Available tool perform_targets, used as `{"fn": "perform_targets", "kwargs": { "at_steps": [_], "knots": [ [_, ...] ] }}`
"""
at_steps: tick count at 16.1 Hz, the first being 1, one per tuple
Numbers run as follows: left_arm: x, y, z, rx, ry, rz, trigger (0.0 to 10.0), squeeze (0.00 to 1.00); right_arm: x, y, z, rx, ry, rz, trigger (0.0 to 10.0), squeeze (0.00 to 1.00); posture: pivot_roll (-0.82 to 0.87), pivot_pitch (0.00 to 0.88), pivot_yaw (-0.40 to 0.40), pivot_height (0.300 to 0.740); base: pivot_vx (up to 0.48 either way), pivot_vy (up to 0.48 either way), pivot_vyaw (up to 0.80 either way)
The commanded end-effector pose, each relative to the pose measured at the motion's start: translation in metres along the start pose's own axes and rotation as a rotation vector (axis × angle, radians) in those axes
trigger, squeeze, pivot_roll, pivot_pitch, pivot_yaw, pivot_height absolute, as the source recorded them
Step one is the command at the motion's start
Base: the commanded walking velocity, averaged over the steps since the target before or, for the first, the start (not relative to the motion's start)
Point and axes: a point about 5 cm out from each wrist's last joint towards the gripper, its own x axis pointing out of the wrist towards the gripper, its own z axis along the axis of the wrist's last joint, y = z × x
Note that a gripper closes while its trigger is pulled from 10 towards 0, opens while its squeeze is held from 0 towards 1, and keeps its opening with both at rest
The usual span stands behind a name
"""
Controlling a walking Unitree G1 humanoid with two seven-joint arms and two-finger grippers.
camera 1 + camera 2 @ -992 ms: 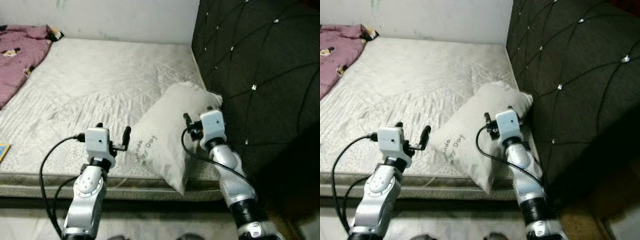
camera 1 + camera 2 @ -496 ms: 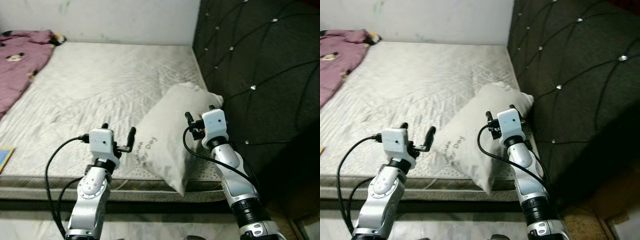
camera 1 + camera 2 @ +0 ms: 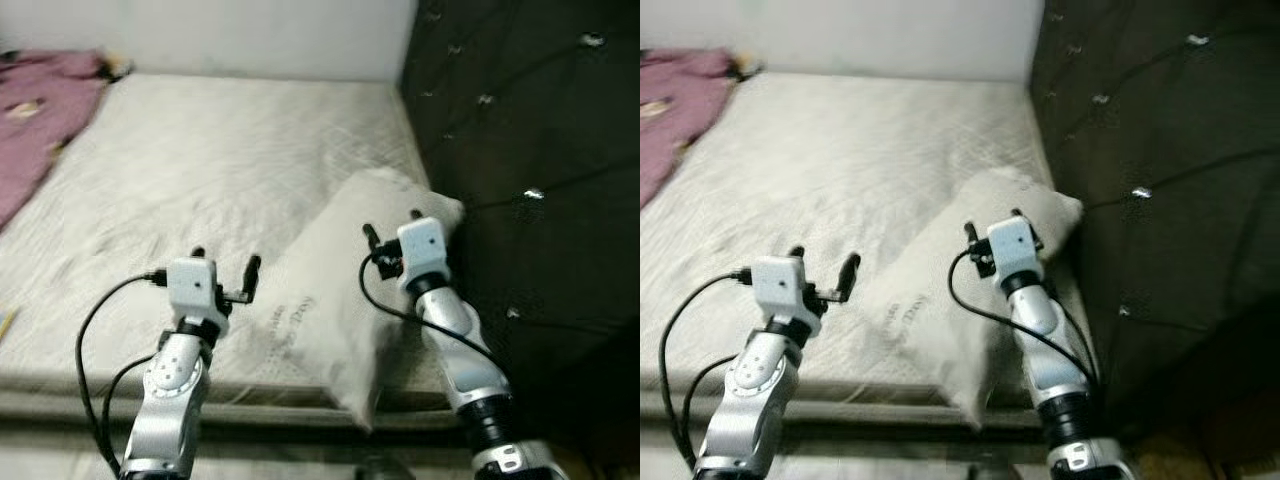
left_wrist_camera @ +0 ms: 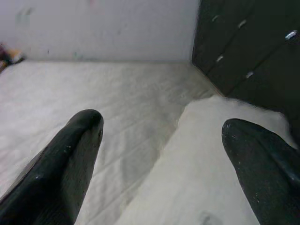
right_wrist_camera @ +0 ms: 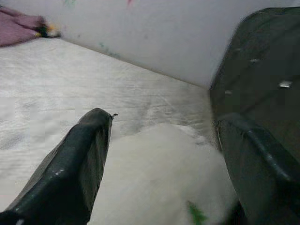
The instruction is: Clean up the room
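Ahead, a bed (image 3: 200, 160) with a pale quilted mattress runs back to a white wall (image 3: 260, 35); a dark tufted headboard (image 3: 530, 150) closes its right side. A white pillow (image 3: 330, 300) lies at the mattress's front right corner, tilted, its upper end resting against the headboard, its lower end hanging a little over the front edge. Small dark lettering shows on its face, too blurred to read. A pink blanket (image 3: 40, 110) lies bunched at the far left edge of the mattress, well apart from the pillow.

Left gripper (image 3: 225, 268) held up above the front edge of the mattress, just beside the pillow's left side, not touching it; fingers (image 4: 70, 154) spread wide, nothing between them. In the left wrist view the pillow (image 4: 211, 159) sits below and ahead of the fingers.

Right gripper (image 3: 392, 222) raised over the pillow's upper end, near the headboard; fingers (image 5: 79, 164) likewise wide apart and empty, the pillow (image 5: 159, 173) showing between them. Black cables (image 3: 95, 340) loop from both wrists
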Motion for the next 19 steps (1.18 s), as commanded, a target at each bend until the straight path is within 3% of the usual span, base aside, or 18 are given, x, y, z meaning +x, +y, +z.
{"fn": "perform_targets", "kwargs": {
  "at_steps": [1, 5, 8, 10, 13, 14, 15, 19],
  "knots": [
    [-0.002, -0.002, 0.0, -0.002, -0.001, -0.019, 10.0, 0.0, 0.001, -0.002, 0.002, 0.002, -0.007, -0.011, 10.0, 0.0, -0.07, 0.0, 0.004, 0.74, 0.311, 0.0, 0.0],
    [-0.003, 0.004, 0.002, 0.037, -0.009, 0.041, 10.0, 0.0, 0.0, -0.008, 0.003, 0.005, -0.014, -0.03, 10.0, 0.0, -0.07, 0.0, 0.004, 0.74, 0.188, 0.0, 0.0],
    [-0.015, 0.031, 0.014, 0.101, -0.043, 0.226, 10.0, 0.0, -0.004, -0.033, 0.017, 0.004, -0.049, -0.122, 10.0, 0.0, -0.06, 0.0, -0.004, 0.74, 0.0, 0.0, 0.0],
    [-0.027, 0.044, 0.015, 0.133, -0.051, 0.285, 10.0, 0.0, -0.011, -0.046, 0.008, -0.019, -0.013, -0.17, 10.0, 0.0, -0.05, 0.0, -0.011, 0.74, 0.0, 0.0, 0.0],
    [-0.034, 0.052, 0.015, 0.175, -0.046, 0.326, 10.0, 0.0, -0.024, -0.055, -0.009, -0.015, 0.047, -0.23, 10.0, 0.0, -0.04, 0.0, -0.004, 0.74, 0.0, 0.0, 0.0],
    [-0.04, 0.056, 0.012, 0.181, -0.026, 0.356, 10.0, 0.0, -0.037, -0.056, -0.022, -0.003, 0.095, -0.263, 10.0, 0.0, -0.04, 0.0, 0.001, 0.74, 0.0, 0.0, 0.0],
    [-0.039, 0.055, 0.01, 0.15, -0.018, 0.346, 10.0, 0.0, -0.045, -0.053, -0.026, 0.021, 0.12, -0.282, 10.0, 0.0, -0.04, 0.0, 0.006, 0.74, 0.0, 0.0, 0.0],
    [-0.034, 0.046, 0.001, 0.114, 0.01, 0.308, 10.0, 0.0, -0.048, -0.055, -0.022, 0.043, 0.104, -0.314, 10.0, 0.0, -0.07, 0.0, 0.024, 0.74, 0.0, 0.0, -0.8]
  ]
}}
